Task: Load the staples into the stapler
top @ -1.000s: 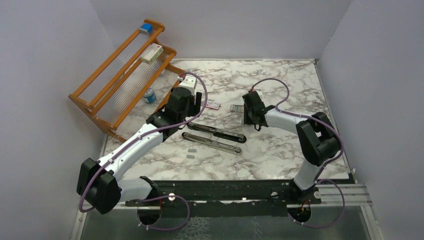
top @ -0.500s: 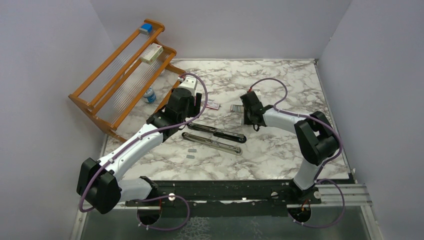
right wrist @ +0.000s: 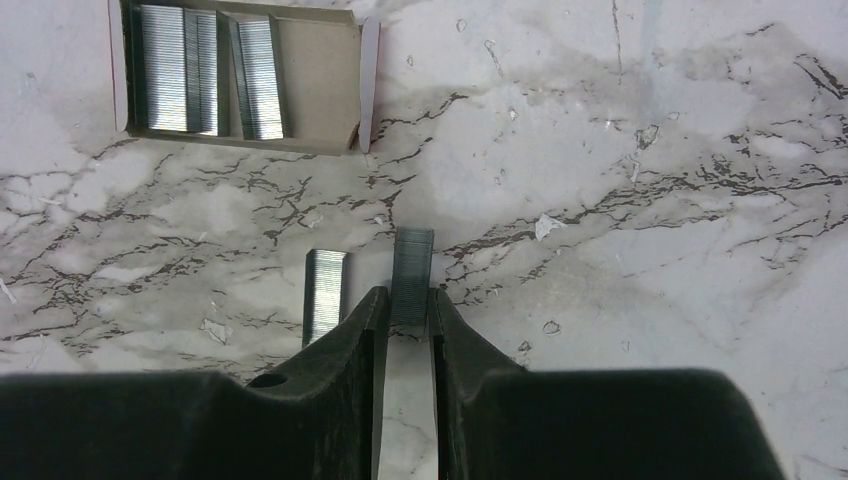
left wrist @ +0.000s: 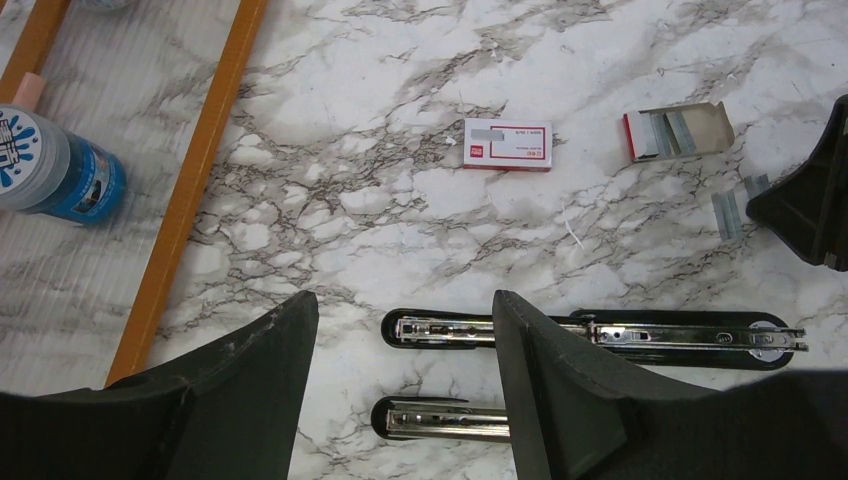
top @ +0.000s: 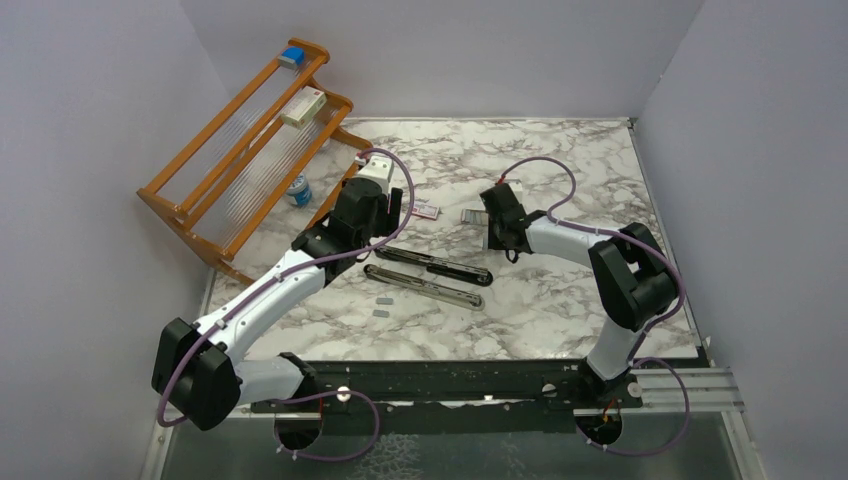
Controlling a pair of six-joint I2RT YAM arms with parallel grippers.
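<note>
Across marbled worktop (top: 560,300), between lilac walls (top: 450,50), found left end effector (left wrist: 400,300) wide over stapler (left wrist: 650,335), right end effector (right wrist: 408,300) narrow around staple strip (right wrist: 412,260); could not tell grip.

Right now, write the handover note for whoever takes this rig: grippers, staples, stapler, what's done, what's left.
Left gripper: open, empty, over the left end of the stapler.
Right gripper: shut on one end of a staple strip lying on the table, not yet lifted.
Stapler: opened flat mid-table, rail exposed; no staples seen in it.
Other staples: a loose strip beside the gripped one, more in the open tray; packet behind the stapler.
Done: stapler opened, strip gripped.
Left: lift the strip, lay it in the rail, close the stapler.
</note>
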